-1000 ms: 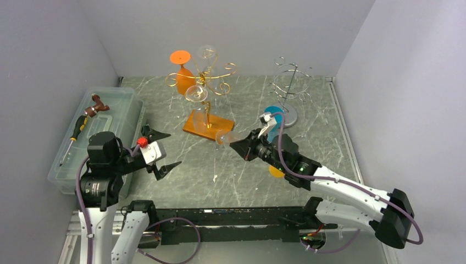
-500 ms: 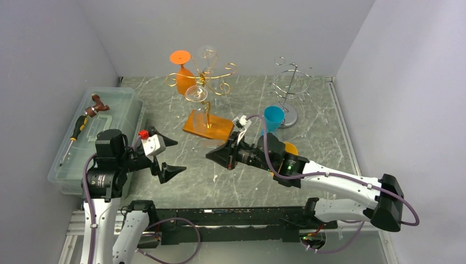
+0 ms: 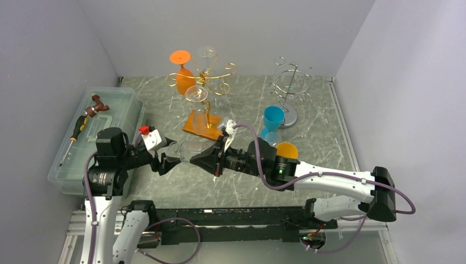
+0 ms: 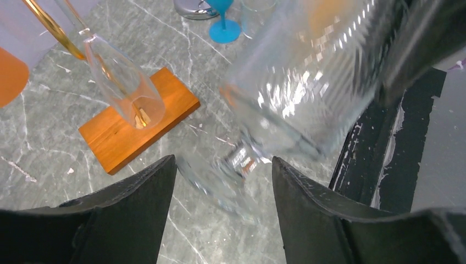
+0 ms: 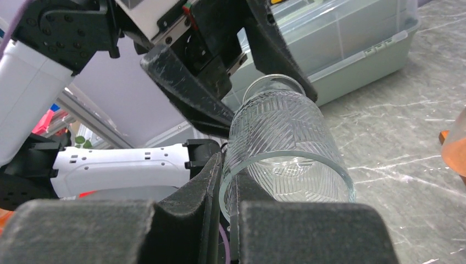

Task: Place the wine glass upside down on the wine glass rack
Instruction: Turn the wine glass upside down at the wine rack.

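Above the counter my right fingers (image 5: 187, 192) pinch the wine glass (image 5: 280, 143), left fingers (image 4: 126, 220) wide about its stem; rack (image 3: 200, 125) not yet reached.

No text, brand, number or sign can be read in any view. In the right wrist view, the pale strip (image 5: 379, 47) on the rim of the clear plastic bin (image 5: 351, 27) carries marks too small and blurred to make out.

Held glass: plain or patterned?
Clear glass with a cut herringbone pattern; right wrist view shows it best.
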{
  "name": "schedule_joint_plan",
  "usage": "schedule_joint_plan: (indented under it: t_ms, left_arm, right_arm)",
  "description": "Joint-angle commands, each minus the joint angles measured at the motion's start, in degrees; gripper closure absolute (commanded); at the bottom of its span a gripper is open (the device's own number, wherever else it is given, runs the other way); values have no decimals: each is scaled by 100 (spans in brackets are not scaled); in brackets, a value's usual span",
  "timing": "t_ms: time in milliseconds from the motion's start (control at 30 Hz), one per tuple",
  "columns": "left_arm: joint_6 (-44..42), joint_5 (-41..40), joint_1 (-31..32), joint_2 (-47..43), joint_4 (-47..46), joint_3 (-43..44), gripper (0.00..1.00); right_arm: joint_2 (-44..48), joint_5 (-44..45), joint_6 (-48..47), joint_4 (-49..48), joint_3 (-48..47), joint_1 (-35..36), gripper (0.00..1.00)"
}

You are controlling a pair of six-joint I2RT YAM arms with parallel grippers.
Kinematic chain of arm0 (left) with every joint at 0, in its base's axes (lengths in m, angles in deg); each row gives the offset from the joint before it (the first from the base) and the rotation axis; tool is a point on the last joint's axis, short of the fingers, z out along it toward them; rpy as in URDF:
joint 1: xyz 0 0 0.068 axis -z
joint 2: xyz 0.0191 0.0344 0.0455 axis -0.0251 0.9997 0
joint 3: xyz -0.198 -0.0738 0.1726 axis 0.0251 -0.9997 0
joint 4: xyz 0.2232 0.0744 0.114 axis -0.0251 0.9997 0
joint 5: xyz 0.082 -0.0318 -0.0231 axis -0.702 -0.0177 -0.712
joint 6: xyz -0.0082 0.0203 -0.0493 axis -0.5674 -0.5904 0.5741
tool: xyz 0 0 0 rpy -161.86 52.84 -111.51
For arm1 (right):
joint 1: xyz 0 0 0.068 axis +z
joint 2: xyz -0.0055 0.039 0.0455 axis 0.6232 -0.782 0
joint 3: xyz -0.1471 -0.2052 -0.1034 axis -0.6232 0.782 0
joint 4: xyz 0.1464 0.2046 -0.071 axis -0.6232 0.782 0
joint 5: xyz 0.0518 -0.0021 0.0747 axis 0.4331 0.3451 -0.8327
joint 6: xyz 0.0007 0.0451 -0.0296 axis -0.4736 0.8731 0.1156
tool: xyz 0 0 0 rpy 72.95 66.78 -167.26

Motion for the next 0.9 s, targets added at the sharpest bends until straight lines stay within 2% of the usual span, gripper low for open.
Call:
schedule_joint_plan:
  t_ms: [0,100,233,267,333,400,433,500,667,733,767,867]
  left_arm:
    - [283,70,14,153,-438,142,35]
    - [96,108,14,242,-282,218,54]
    - [-316,96,14,266,2,312,93]
    - [-445,83,14,252,57,327,100]
    - [-687,-3,14,198,100,324,100]
    - [-994,-52,14,143,180,313,100]
    - [-1289,-54,14,122,259,315,100]
    - [-1862,-132,14,70,319,302,100]
    - [-3013,-361,14,-37,196,333,100]
    - [-3455,-411,14,-52,168,380,100]
    - [-3692,-422,14,-64,167,405,100]
    - [-4272,-388,14,-176,64,417,100]
  right_arm:
    - [-145,59,-210,-758,-355,127,100]
    - [-239,38,-263,-899,-322,215,100]
    - [-235,25,-257,-940,-250,259,100]
    - [-213,26,-237,-915,-230,259,97]
    - [-180,49,-216,-739,-230,263,86]
    - [-163,19,-158,-474,-280,251,60]
    - [-153,19,-132,-249,-340,243,51]
    - [-156,-23,-144,360,-503,221,39]
    - [-107,-248,-120,1865,-931,-35,18]
    - [-46,-532,-94,2402,-1048,-257,4]
    - [-36,-747,-97,2634,-1110,-415,1]
    - [17,-1110,-83,3155,-1257,-851,0]
